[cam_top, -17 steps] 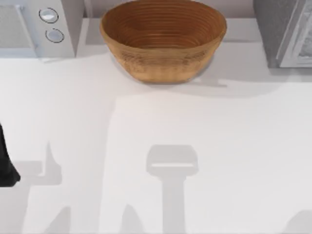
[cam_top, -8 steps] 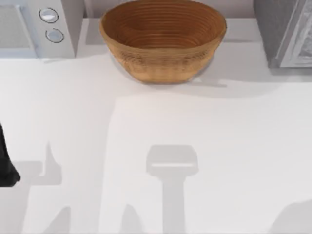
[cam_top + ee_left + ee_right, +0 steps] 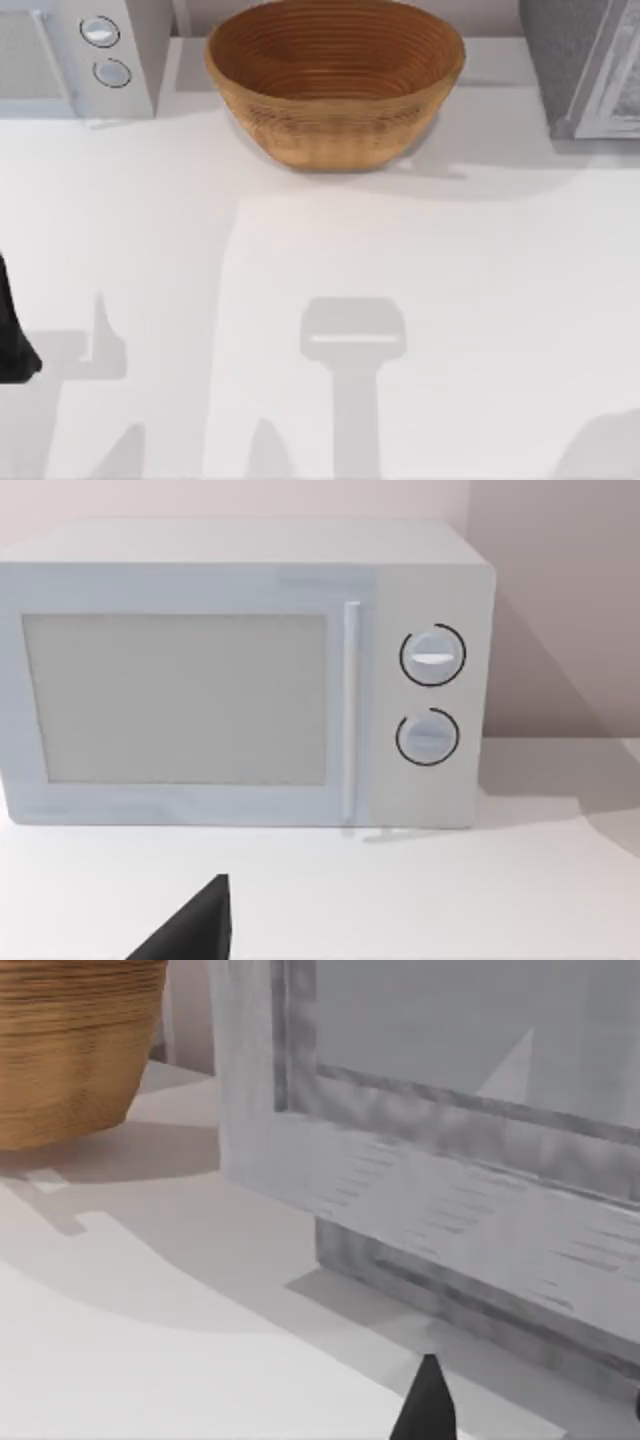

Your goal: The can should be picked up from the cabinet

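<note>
Right jaws: we cannot tell whether they are open or closed. The dark tip of the right arm [image 3: 428, 1405] hangs low over the plain white surface [image 3: 450, 300], close in front of the pale grey wood-grain cabinet with a framed glass door [image 3: 575, 70]. That cabinet sits in the upper right corner of the top view, and its door looks closed from the right wrist view.

Left jaws: we cannot tell their state either. The black left arm [image 3: 10, 340] is parked at the left edge of the top view, and its tip [image 3: 185, 930] faces the boxy white microwave with two round dials [image 3: 70, 60] in the upper left corner.

The round brown woven basket [image 3: 335, 85] stands at the top centre, between the microwave and the cabinet and well apart from both arms.

The can: we cannot tell where it stands. Going by the task, we take it to be in the cabinet, perhaps behind the glass, which is too washed out to read.

Handling, as a judgement: we expect a can to be light, with a rigid but thin wall and a smooth, slippery side that dents if squeezed hard. We would grip it at mid-height across the width, keep it upright and use moderate force. The door frame leaves little room, so we would go straight in and lift clear before pulling out.
</note>
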